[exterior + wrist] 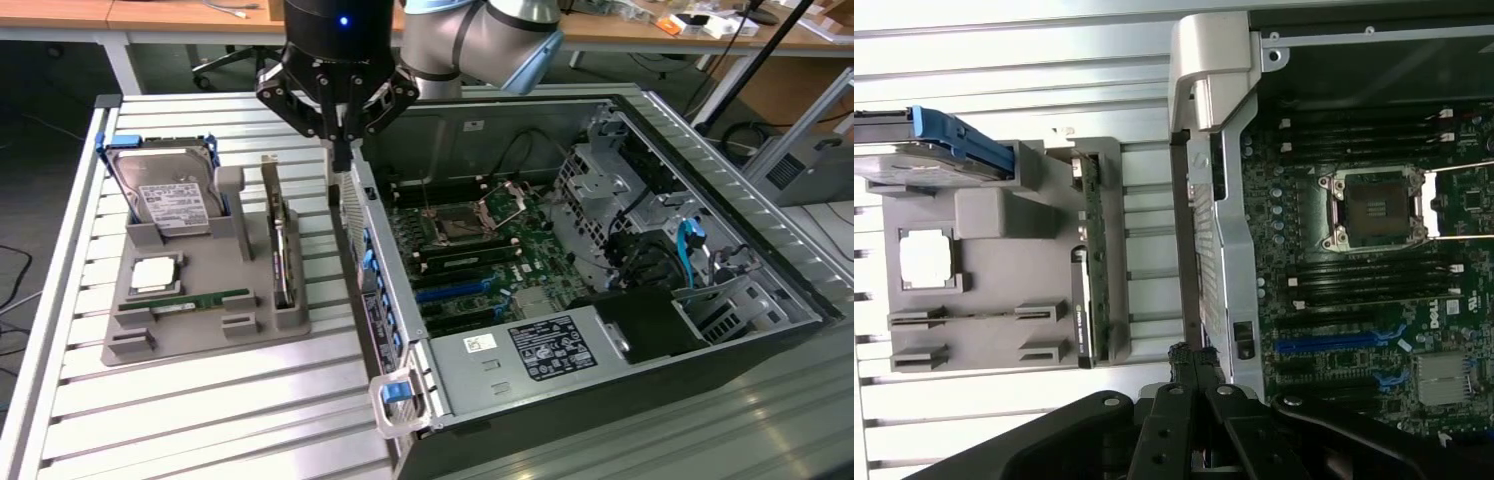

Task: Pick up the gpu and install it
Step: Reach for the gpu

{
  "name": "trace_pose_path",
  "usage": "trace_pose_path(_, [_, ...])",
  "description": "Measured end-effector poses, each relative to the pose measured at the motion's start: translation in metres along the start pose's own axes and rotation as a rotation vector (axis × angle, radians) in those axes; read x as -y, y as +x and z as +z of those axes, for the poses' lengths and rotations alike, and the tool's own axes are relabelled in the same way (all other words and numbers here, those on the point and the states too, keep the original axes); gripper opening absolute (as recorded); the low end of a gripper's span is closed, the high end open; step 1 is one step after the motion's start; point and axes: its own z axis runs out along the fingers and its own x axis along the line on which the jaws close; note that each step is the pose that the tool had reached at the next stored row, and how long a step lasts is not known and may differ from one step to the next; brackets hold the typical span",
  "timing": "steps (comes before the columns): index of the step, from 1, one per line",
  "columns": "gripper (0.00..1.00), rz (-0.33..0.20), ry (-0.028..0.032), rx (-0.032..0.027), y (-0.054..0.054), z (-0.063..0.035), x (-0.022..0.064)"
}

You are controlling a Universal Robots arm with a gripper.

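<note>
**Jaws shut and empty over the case wall; gpu in its holder**

The arm is cut off at the exterior view's upper edge, and the gpu shows edge-on (its face is hard to make out). The jaws are closed tip to tip with nothing between them, hanging above the open case's side wall. The gpu stands on its long edge in the grey holder, in the slot nearest the case, apart from the jaws. A narrow strip of bare table parts holder and case. The table is pale slatted metal; wooden desks line the room behind.
</note>
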Motion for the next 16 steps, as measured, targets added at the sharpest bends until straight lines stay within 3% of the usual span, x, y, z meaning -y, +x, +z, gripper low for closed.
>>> trace_pose_path(16, [0.11, 0.0, 0.0001, 0.0, 0.0054, 0.0, 0.0011])
